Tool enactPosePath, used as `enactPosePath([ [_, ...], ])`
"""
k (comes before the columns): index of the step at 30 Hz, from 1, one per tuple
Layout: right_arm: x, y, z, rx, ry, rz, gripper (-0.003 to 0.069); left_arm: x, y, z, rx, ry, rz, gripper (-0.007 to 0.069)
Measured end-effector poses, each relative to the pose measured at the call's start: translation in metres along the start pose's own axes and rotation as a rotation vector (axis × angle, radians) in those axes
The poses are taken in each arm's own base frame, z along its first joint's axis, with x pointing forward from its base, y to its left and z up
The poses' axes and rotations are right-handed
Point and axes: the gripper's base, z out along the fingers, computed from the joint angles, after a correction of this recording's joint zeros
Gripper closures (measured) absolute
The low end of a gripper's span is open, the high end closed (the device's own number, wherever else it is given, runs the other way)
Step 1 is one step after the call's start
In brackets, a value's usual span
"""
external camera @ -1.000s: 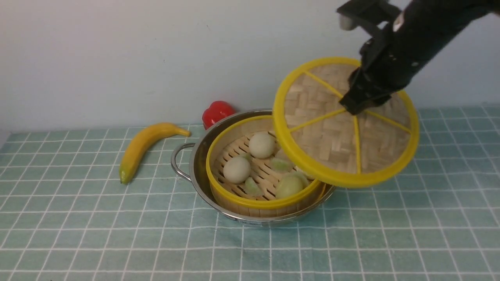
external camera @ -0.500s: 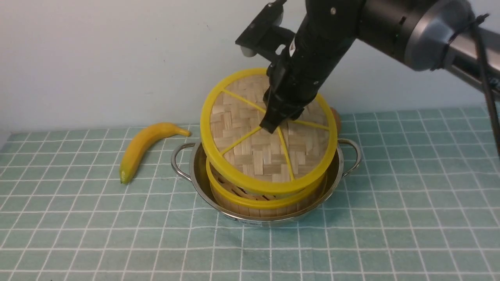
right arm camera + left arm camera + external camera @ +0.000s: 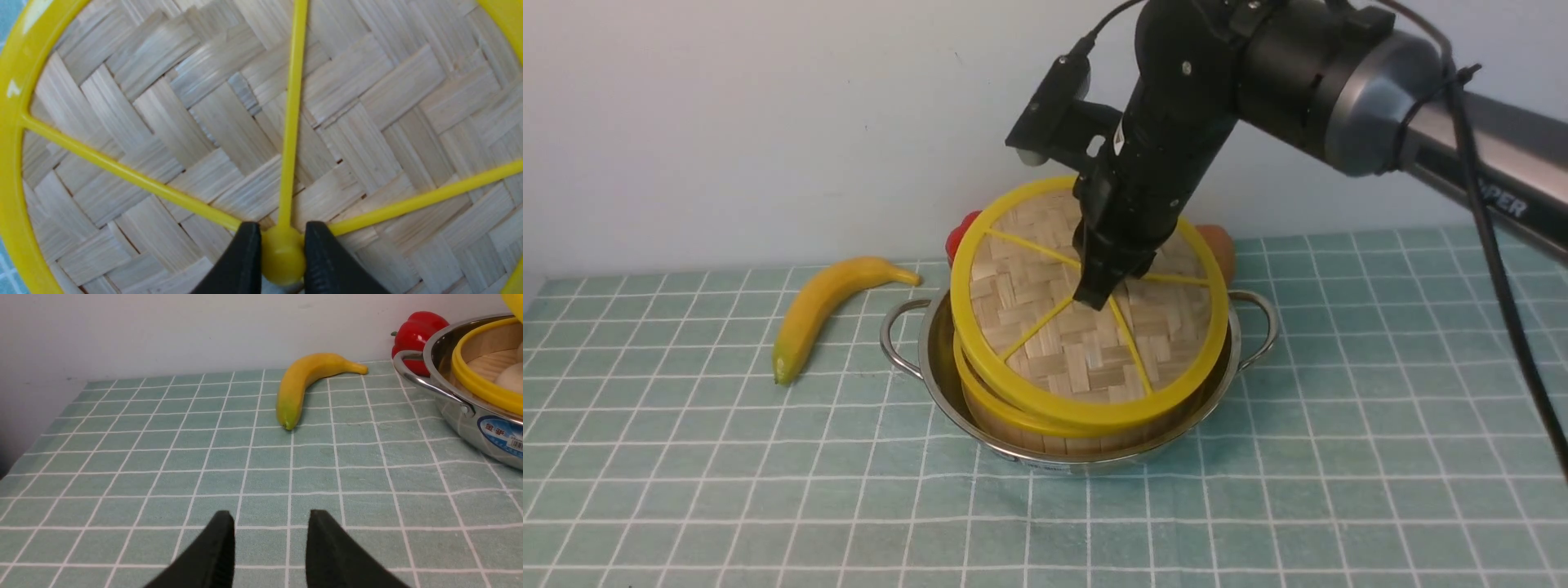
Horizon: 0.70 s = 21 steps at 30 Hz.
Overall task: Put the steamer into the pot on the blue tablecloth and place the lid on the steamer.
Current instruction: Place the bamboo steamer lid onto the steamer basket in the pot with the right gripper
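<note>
The steel pot (image 3: pixel 931 363) stands on the blue tablecloth (image 3: pixel 768 490) with the bamboo steamer (image 3: pixel 1013 429) inside it. The woven lid (image 3: pixel 1045 343) lies tilted over the steamer, its near edge low on the rim and its far edge raised. My right gripper (image 3: pixel 1094 294) is shut on the lid's yellow centre knob (image 3: pixel 282 255), which sits between both black fingertips (image 3: pixel 245 245). My left gripper (image 3: pixel 271 522) hovers open over bare cloth, well to the left of the pot (image 3: pixel 482 428), with nothing between its fingers. The steamer's buns are hidden in the front view.
A yellow banana (image 3: pixel 825 306) lies left of the pot, near the wall. A red pepper (image 3: pixel 956 233) sits behind the pot, and an orange object (image 3: pixel 1217 241) peeks out behind the lid on the right. The pot's loop handles (image 3: pixel 894 335) stick out to both sides.
The right arm carried the lid leftward from beside the pot to over the steamer and lowered it onto the rim. The left gripper shows no change.
</note>
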Motion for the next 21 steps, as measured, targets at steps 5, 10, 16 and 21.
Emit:
enactPosePath([
  [5, 0.0, 0.0, 0.002, 0.003, 0.006, -0.006, 0.0512, 0.0, 0.0, 0.0, 0.0, 0.0, 0.0, 0.0382],
  [10, 0.001, 0.0, 0.013, -0.001, 0.015, -0.027, 0.0512, 0.0, 0.0, 0.0, 0.0, 0.0, 0.0, 0.0382],
  [16, -0.001, -0.001, 0.019, 0.008, -0.003, -0.053, 0.0512, 0.0, 0.0, 0.0, 0.0, 0.0, 0.0, 0.0382],
  [21, -0.002, -0.002, 0.021, 0.014, -0.015, -0.078, 0.0512, 0.0, 0.0, 0.0, 0.0, -0.001, 0.0, 0.0382],
])
